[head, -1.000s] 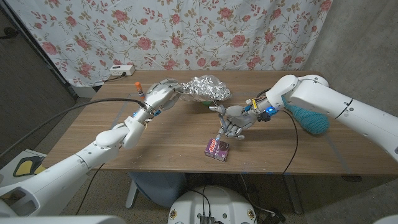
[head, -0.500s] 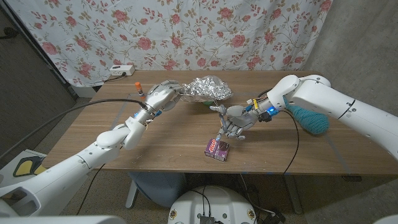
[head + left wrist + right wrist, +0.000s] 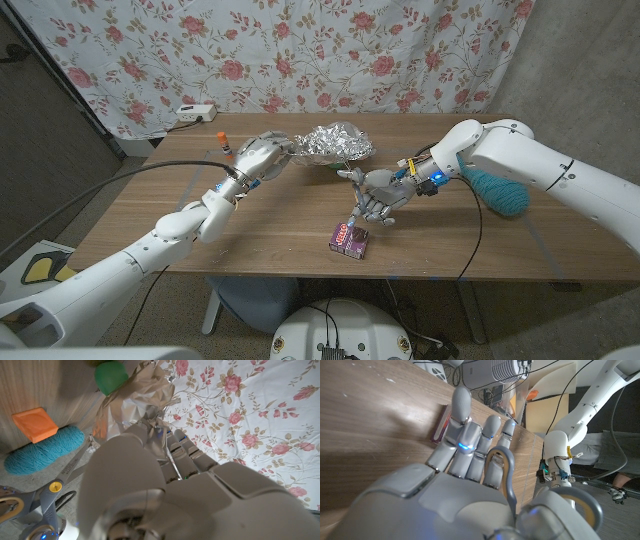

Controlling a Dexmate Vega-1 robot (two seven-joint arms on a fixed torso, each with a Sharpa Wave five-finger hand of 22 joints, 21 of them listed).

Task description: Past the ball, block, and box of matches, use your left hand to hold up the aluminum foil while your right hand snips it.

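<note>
Nothing has shifted since a second ago: left hand (image 3: pixel 262 155) still pinches the crumpled silver aluminum foil (image 3: pixel 335 142) above the wooden table (image 3: pixel 280 220), while right hand (image 3: pixel 375 195) grips grey-handled scissors (image 3: pixel 47 492) near the foil's edge.

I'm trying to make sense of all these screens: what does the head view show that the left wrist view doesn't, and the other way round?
Head view: the whole wooden table, the box of matches near its front edge, and a white power strip at the back.

Left wrist view: a green ball and an orange block on the table beyond the foil.

Both: the left hand, its fingers gripping the crumpled aluminum foil, the scissors held by the right hand, the teal yarn and the flowered curtain.
</note>
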